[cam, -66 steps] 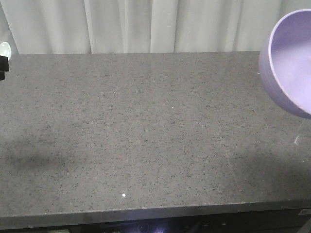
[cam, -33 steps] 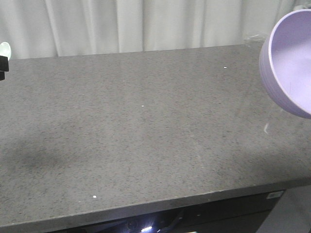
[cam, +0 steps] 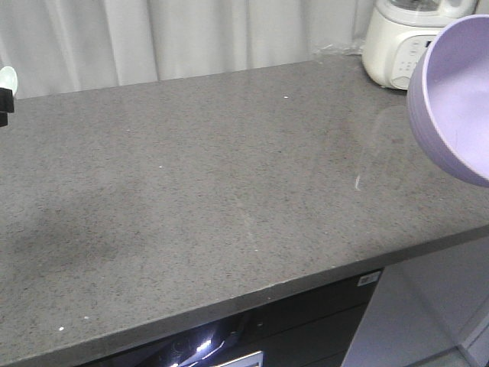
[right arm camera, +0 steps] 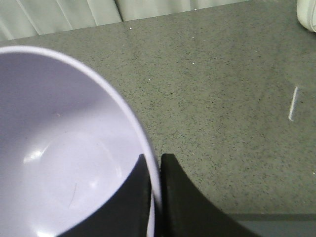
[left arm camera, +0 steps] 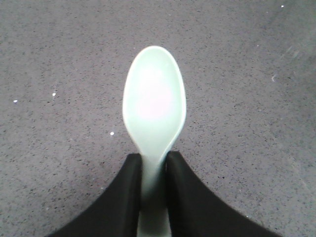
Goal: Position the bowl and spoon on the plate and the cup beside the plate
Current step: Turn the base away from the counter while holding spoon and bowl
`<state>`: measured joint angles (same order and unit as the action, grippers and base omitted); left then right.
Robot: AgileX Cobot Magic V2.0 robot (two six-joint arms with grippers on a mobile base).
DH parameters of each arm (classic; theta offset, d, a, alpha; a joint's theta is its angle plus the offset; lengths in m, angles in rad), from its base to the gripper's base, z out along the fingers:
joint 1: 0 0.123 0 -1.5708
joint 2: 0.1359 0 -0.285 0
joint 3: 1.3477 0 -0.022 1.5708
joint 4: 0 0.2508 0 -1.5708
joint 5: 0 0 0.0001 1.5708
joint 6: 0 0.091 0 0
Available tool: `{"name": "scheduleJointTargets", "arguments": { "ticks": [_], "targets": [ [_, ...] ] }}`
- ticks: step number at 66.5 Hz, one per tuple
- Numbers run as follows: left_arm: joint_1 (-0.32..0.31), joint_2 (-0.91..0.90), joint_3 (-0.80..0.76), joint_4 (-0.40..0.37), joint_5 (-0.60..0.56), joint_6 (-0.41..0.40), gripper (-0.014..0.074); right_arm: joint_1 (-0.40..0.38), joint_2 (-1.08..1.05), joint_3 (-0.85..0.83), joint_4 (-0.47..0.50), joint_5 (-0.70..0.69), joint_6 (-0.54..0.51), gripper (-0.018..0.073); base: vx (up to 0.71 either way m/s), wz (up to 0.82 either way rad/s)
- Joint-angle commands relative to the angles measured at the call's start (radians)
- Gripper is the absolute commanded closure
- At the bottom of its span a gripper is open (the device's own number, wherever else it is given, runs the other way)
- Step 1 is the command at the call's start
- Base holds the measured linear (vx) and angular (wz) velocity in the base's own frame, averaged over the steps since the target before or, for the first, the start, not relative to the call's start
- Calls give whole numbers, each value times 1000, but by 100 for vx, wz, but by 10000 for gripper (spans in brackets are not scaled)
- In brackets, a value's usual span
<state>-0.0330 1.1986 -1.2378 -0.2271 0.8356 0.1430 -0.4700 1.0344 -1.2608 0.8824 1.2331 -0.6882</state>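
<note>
– Left hand (left arm camera: 153,160) is clenched on the spoon (left arm camera: 154,101): both black fingers (left arm camera: 129,197) pinch the flat handle just below the head, hollow side up, above bare tabletop (left arm camera: 247,74).
– And the other one?
– I have the right hand (right arm camera: 155,163) grasping the bowl (right arm camera: 59,148) by its rim, one finger inside and one outside. The bowl is tipped and held off the tabletop.
– Any writing you can read?
– Nothing legible. A small white label (cam: 369,279) sits below the tabletop's front edge, too blurred. The white appliance (cam: 397,42) at the far right corner has a panel I can't make out.
– What does the front camera add?
– It puts the bowl at the right border and the spoon's tip at the left border, well apart, with the grey surface between them. Only the wrist cameras show the grips. The right wrist also catches a pale streak (right arm camera: 293,103) on the stone, apart from the bowl.
– Room to move?
– Open surface runs from the curtain (cam: 191,38) at the back to the front edge. The right wrist shows that edge close below the hand.
</note>
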Motion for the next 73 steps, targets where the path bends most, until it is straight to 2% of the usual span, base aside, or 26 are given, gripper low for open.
{"name": "scheduleJointTargets", "arguments": {
  "ticks": [1, 73],
  "targets": [
    [-5, -24, -23, -18, -49, -5, 603, -7, -13, -31, 54, -39, -5, 564, -3, -25],
    [-5, -24, -23, -18, -49, -5, 602, -7, -13, -31, 54, -39, -5, 564, -2, -24]
  ]
}}
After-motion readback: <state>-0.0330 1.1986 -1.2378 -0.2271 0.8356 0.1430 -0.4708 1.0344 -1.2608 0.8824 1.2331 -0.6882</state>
